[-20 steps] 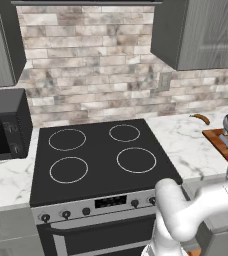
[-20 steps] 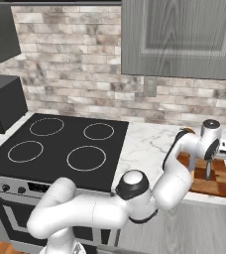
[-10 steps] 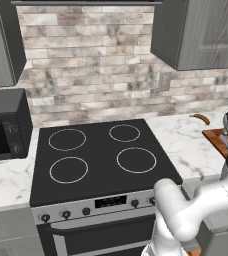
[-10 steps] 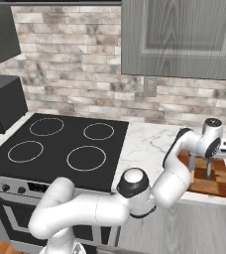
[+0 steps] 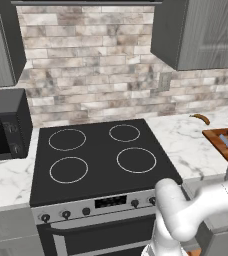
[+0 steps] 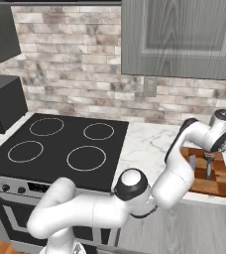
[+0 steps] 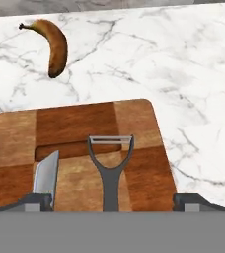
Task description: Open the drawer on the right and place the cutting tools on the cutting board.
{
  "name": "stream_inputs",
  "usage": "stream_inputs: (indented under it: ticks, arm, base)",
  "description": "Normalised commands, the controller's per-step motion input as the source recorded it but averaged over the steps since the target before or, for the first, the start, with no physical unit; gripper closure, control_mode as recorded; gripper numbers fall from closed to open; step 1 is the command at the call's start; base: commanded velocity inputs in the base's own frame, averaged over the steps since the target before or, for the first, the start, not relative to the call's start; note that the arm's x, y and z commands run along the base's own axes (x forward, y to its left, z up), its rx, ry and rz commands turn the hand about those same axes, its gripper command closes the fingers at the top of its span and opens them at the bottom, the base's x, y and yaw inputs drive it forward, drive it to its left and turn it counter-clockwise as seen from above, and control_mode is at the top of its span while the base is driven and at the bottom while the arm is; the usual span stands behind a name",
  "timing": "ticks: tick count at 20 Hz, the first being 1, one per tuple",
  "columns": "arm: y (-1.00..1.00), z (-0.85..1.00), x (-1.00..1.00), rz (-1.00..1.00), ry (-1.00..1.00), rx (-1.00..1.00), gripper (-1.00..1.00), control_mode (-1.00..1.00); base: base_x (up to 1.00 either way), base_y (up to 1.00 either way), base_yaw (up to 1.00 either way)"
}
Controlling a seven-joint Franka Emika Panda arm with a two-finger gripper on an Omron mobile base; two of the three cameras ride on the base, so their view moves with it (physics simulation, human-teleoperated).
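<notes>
The checkered reddish-brown cutting board (image 7: 75, 123) lies on the marble counter, also seen at the right as the board (image 6: 219, 183) and the board (image 5: 217, 137). Two cutting tools rest on it: a knife with a bluish-grey blade (image 7: 46, 175) and a dark grey peeler (image 7: 109, 165). My gripper (image 7: 112, 200) hovers just over the board, open, its fingertips (image 7: 35, 200) standing wide on either side of the peeler's handle without touching it. From the right base view the gripper (image 6: 209, 158) points down at the board. The drawer is partly hidden behind my arm.
A brown banana (image 7: 56, 44) lies on the counter beyond the board. The black stove (image 5: 101, 160) takes up the middle, with a microwave (image 5: 3, 122) at the far left. Grey wall cabinets (image 6: 179, 39) hang above the counter.
The jaws have spread from nearly shut to wide open, and the peeler now lies free on the board. The arm has lifted the gripper a little.
</notes>
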Motion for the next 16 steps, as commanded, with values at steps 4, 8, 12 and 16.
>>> stream_inputs:
  ticks: [4,8,12,16]
  arm:
    - [0.66,0.32,-0.31,0.01,-0.36,0.00,-1.00,-1.00]
    - [1.00,0.38,-0.28,0.01,-0.35,0.00,-1.00,-1.00]
    - [1.00,0.70,-0.17,0.00,-0.19,-0.01,-1.00,-1.00]
    - [1.00,0.79,-0.02,0.01,-0.01,-0.07,-1.00,-1.00]
  base:
    - [0.00,0.00,0.00]
    - [0.00,0.00,0.00]
    - [0.00,0.00,0.00]
    - [0.00,0.00,0.00]
